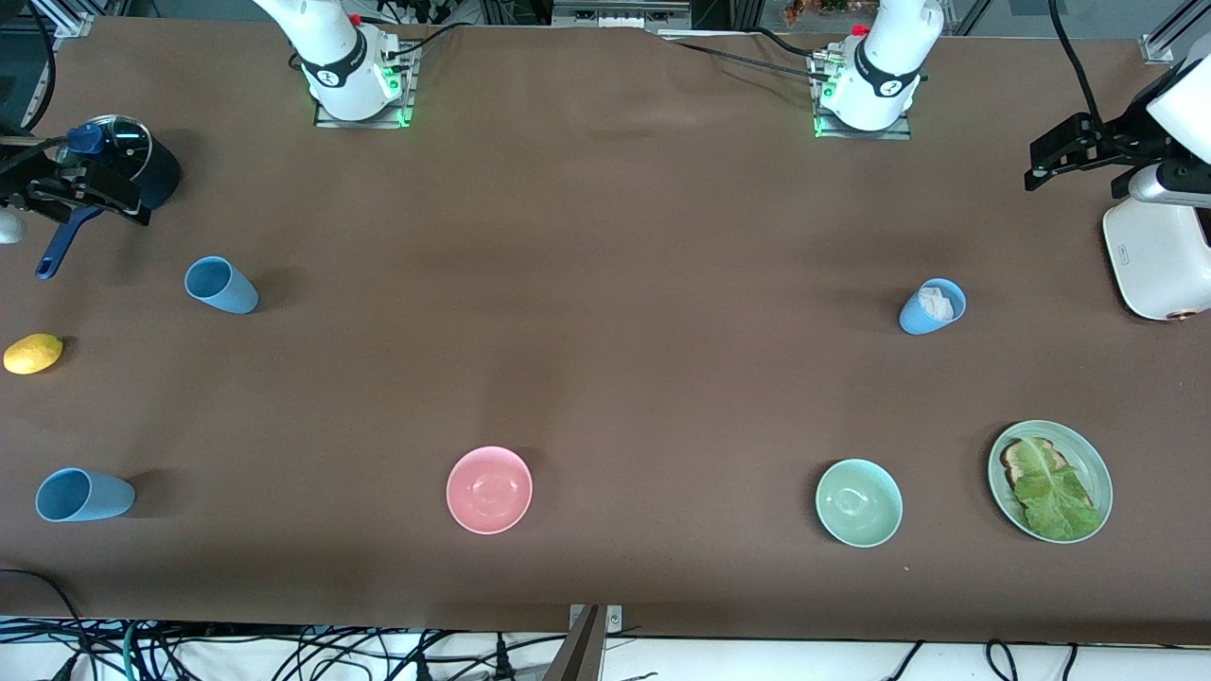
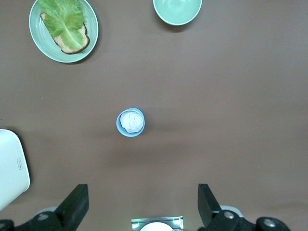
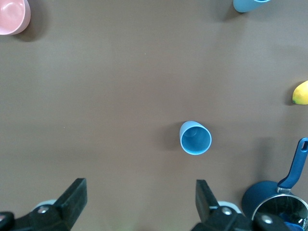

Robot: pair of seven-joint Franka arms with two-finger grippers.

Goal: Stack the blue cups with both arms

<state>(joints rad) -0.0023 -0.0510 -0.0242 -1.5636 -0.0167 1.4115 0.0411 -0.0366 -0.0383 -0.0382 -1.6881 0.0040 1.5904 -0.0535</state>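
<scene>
Nothing stacked yet; three blue cups stand apart on the table.

Left gripper point(image 2: 143, 204): up in the air, fingers spread wide, holding nothing. In the left wrist view it looks straight down on the filled cup point(image 2: 130, 122), which sits below it, slightly off the midline between the fingers. This cup has a crumpled white wad point(image 2: 131, 120) inside, so nothing can nest in it as it is. It stands well apart from the green bowl point(image 2: 177, 9) and the plate point(image 2: 41, 36) with toast and lettuce.

Right gripper point(image 3: 140, 202): also high, released, empty. The near cup point(image 3: 195, 137) is below it, offset toward one finger, mouth up and empty. Pot point(image 3: 275, 207) is just beside that finger's side; lemon point(image 3: 301, 92) and the far cup point(image 3: 248, 4) are farther out from the gripper. Pink bowl point(image 3: 12, 17) is well off toward the other finger.

Handling, by judgement: cups look light, rigid, matte, so decent grip friction. Walls taper to a narrow base, so a pinch on the body may slide; better to take one wall at the rim, one finger inside and one outside, or span the body just under the rim. A light cup tips easily if nudged on descent. The empty ones look like the better picks to lift.
</scene>
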